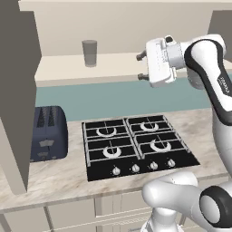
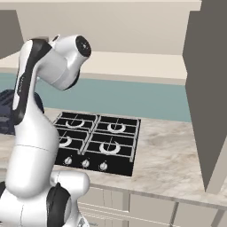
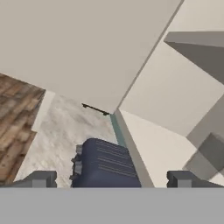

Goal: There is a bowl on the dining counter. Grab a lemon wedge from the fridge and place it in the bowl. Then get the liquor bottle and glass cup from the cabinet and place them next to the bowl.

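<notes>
Pincer: two short dark fingers spread wide, nothing between them, raised at shelf height and pointing leftward along the open cupboard, well apart from the item wanted. In the hand view the two tips stood far apart at the bottom edge, looking down past the shelf edge. Glass cup: plain grey see-through tumbler, upright on the beige cupboard shelf, to the left of the pincer and alone on the visible stretch of shelf. No bottle could be made out on that shelf from these views. Handling, by judgement: light, rigid, smooth-walled and likely slippery; breakable if knocked over or squeezed hard; best taken from the side around the middle of the wall, fingers level, so it stays upright when lifted off the shelf. Cupboard door: swung open, a tall grey-brown panel at the left of the left base view; its partner stood open at the right of the right base view. Below the shelf: a teal wall strip, then a marbled worktop. On the worktop: a black four-burner hob with a row of knobs along its front, and a dark blue toaster just left of it, also seen beneath the pincer in the hand view. Wooden floor visible beyond the worktop end.
</notes>
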Controlling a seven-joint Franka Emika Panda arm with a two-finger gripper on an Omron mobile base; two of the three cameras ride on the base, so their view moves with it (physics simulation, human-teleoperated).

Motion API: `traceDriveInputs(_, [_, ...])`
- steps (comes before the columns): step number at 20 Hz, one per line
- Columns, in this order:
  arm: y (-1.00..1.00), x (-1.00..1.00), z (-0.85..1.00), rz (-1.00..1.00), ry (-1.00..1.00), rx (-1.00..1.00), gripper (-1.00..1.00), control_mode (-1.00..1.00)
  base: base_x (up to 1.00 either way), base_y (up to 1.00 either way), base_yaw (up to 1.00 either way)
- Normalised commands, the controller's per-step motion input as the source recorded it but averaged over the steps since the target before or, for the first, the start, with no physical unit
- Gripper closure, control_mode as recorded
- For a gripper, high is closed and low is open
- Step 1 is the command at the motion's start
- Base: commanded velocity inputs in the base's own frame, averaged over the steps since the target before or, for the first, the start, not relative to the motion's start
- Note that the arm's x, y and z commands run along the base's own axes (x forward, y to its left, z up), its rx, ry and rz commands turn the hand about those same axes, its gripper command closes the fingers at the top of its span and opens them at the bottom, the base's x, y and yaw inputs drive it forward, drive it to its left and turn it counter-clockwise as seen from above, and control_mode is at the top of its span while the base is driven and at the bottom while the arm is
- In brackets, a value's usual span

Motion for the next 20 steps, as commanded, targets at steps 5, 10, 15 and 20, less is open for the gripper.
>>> traceDriveInputs(5, [0.21, -0.13, 0.0, 0.22, -0.26, -0.16, -1.0, -1.0, 0.0, 0.0, 0.0])
traceDriveInputs(10, [0.45, 0.0, 0.27, 0.02, -0.12, -0.21, -1.0, -1.0, 0.0, 0.0, 0.0])
traceDriveInputs(15, [0.18, 0.0, 0.14, 0.0, -0.07, -0.12, -1.0, -1.0, 0.0, 0.0, 0.0])
traceDriveInputs(20, [0.02, -0.01, -0.07, 0.0, -0.1, 0.0, -1.0, -1.0, 0.0, 0.0, 0.0])
